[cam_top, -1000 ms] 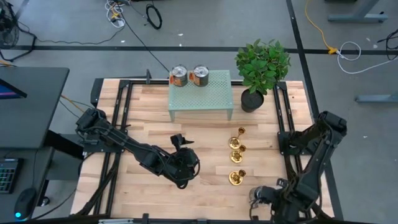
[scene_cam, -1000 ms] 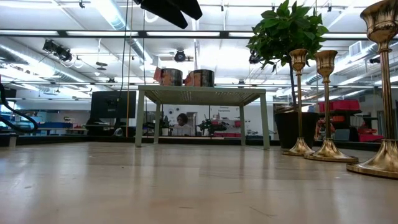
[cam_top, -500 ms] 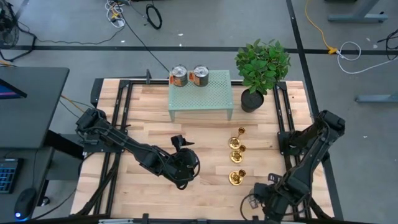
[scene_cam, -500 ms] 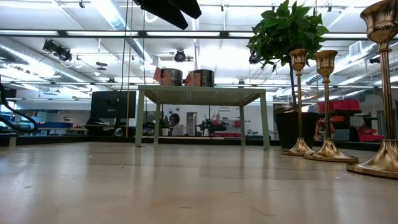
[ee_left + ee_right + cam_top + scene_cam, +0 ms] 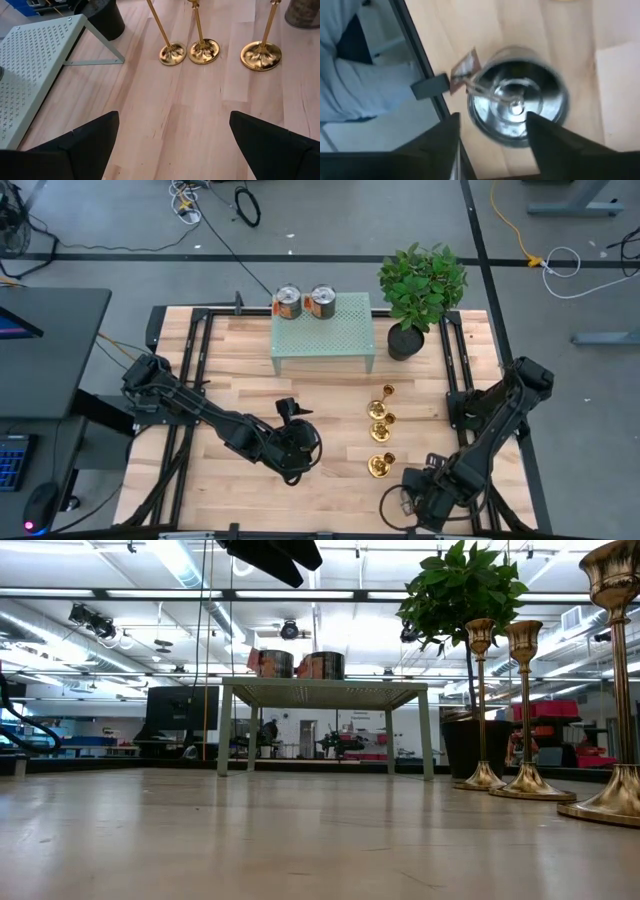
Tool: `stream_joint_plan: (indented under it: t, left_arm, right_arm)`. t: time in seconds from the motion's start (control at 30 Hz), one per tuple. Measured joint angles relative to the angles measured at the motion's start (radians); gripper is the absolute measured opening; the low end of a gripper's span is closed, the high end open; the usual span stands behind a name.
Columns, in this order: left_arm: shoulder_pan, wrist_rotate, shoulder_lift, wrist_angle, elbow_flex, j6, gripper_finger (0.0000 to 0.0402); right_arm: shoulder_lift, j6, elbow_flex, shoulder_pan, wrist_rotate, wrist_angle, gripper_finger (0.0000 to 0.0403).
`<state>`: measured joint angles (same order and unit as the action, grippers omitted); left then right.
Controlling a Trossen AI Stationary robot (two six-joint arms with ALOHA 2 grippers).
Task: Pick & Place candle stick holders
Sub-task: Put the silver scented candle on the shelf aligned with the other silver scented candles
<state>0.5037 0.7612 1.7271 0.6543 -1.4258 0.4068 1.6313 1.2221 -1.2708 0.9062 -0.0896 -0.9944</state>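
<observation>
Three gold candle stick holders stand upright on their round bases in a row right of the table's middle: one far, one in the middle, one near. The left wrist view shows their bases. My left gripper hangs open left of them, pointing their way. My right gripper is open at the table's near edge, pointing down. Its fingers stand on either side of, and above, a silver tin can that stands upright there.
Two more tin cans stand on a pale green perforated stand at the far side. A potted plant is at its right. A person in grey shows just beyond the table's near edge. Bare wood lies between the arms.
My right gripper has moved along the near edge toward the table's left and a little lower, closer to the nearest candle stick holder. The left arm and the candle stick holders have kept still.
</observation>
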Motion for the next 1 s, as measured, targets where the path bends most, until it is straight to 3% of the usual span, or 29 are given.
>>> stream_joint_plan:
  t: [0.2, 0.37, 0.63, 0.9, 1.0]
  left_arm:
    - [0.0, 0.0, 0.0, 0.0, 0.0, 0.0, 0.039]
    - [0.0, 0.0, 0.0, 0.0, 0.0, -0.001, 0.039]
    - [0.0, 0.0, 0.0, 0.0, 0.0, -0.001, 0.039]
    - [0.0, 0.0, 0.0, -0.001, 0.0, -0.001, 0.039]
    - [0.0, 0.0, 0.0, -0.003, 0.0, 0.0, 0.039]
  right_arm:
    - [0.0, -0.008, 0.068, 0.0, -0.037, 0.048, 0.0333]
    - [-0.001, -0.026, 0.076, -0.003, -0.053, 0.069, 0.0376]
    - [-0.001, -0.046, 0.076, -0.006, 0.0, 0.077, 0.0386]
    - [0.0, -0.053, 0.077, -0.058, -0.122, 0.069, 0.0374]
    - [0.0, -0.058, 0.077, -0.065, -0.118, 0.067, 0.0373]
